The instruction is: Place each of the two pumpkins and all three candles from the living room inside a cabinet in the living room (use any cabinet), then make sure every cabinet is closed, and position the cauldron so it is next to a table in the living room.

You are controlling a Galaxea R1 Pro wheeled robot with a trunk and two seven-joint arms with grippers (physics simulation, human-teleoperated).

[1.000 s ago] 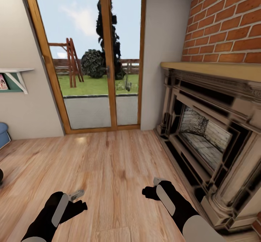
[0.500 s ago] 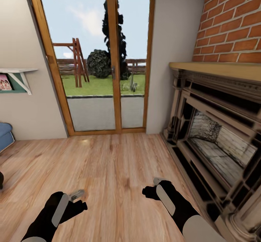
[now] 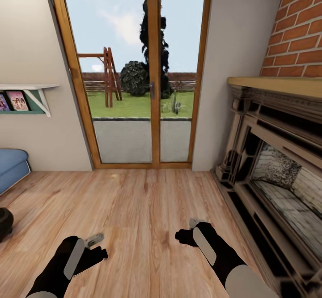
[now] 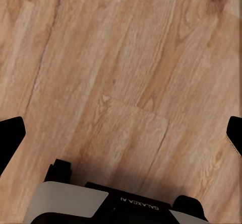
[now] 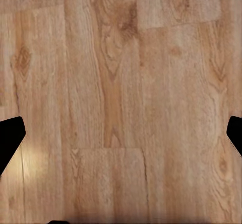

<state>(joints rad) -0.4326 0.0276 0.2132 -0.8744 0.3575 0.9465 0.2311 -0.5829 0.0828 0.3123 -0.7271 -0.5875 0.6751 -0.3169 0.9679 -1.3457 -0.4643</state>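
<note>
- While the robot faces a glazed wooden door (image 3: 150, 74) with a garden beyond, plank floor (image 3: 143, 208) spreads ahead.
- Along the head view's right runs a brick fireplace (image 3: 277, 164).
- At the left edge sit a blue seat (image 3: 11, 166) and a wall shelf (image 3: 27, 94).
- Low at that edge, a black round shape, likely the cauldron (image 3: 4, 222), stands on the floor, cut off.
- Both the left gripper (image 4: 121, 133) and the right gripper (image 5: 121, 133) are spread wide and hold nothing, over bare planks.
</note>
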